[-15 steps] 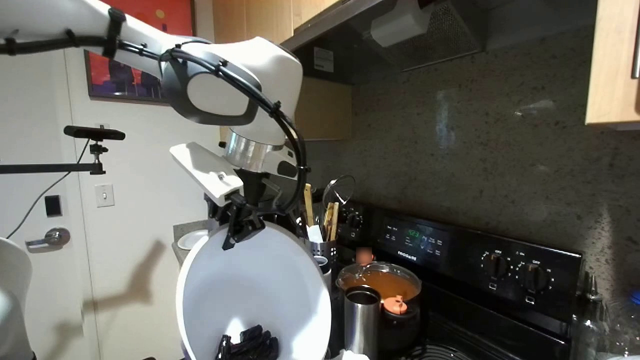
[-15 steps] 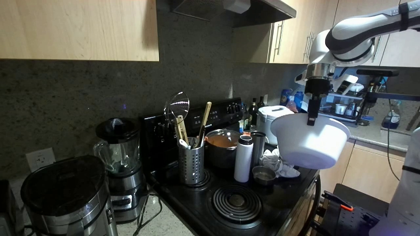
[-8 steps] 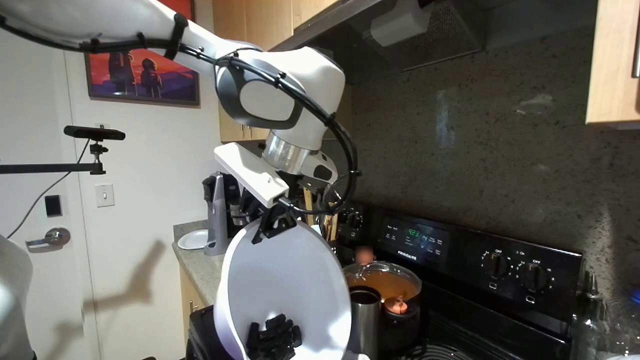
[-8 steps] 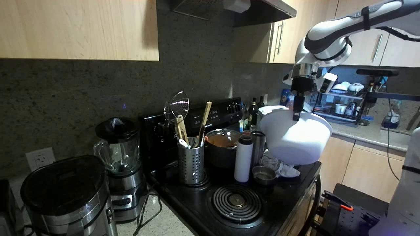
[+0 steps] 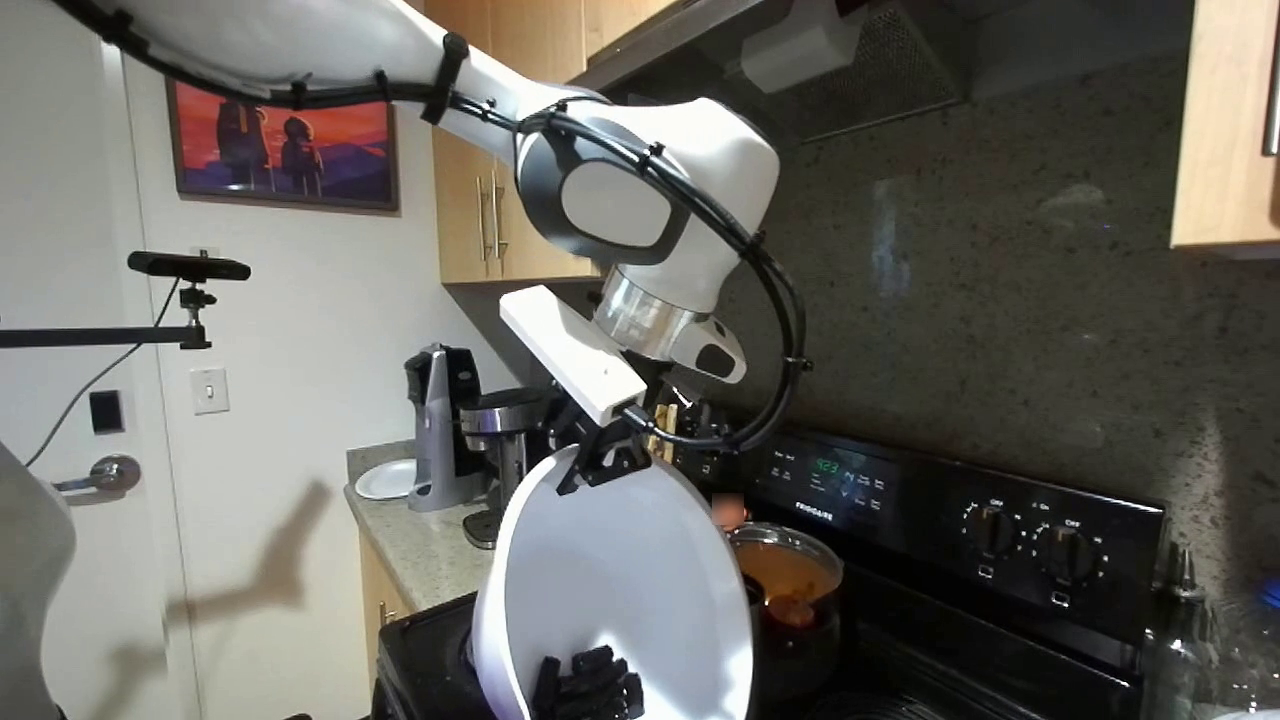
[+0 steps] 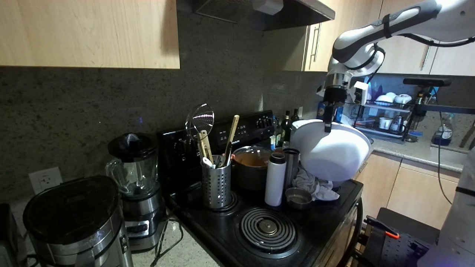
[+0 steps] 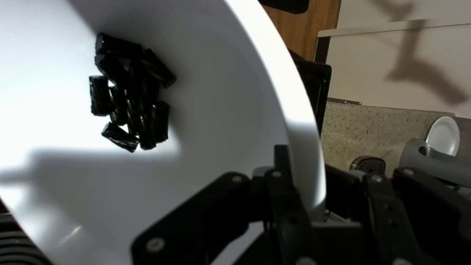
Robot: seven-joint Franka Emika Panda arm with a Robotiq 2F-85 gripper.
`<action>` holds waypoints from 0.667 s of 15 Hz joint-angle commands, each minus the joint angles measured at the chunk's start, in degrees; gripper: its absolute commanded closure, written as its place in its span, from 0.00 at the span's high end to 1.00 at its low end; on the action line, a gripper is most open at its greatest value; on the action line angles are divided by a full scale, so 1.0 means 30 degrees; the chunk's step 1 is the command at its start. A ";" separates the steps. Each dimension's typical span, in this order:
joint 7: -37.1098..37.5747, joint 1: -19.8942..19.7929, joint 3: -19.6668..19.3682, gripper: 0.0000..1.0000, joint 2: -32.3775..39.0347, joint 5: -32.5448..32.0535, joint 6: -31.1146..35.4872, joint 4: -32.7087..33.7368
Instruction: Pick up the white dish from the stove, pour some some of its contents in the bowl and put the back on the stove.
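White dish (image 5: 630, 570) aslant in gripper (image 6: 328, 125)

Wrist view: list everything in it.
white dish: one, white, left and centre
black pieces: roughly ten, black, in dish
stove: one, black, past dish rim
burner coil: one, black, lower left
counter: one, speckled beige, right
plate: one, white, on counter
appliance: one, grey, beside plate
oval base: one, black, on counter
handle: one, metallic, beside counter
wall: one, white, upper right
wood surface: one, brown, top
unclear object: one, black, top
jaws: two, black, gripping dish rim
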 commanded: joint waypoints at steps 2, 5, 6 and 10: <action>-0.0493 -0.1130 -0.0082 0.02 0.0781 0.0808 -0.1839 0.1177; -0.0602 -0.1494 -0.0116 0.02 0.0997 0.1340 -0.2569 0.1347; -0.0616 -0.1611 -0.0122 0.02 0.1080 0.1491 -0.2756 0.1422; -0.1249 -0.2069 -0.0354 0.02 0.1662 0.2221 -0.3508 0.1856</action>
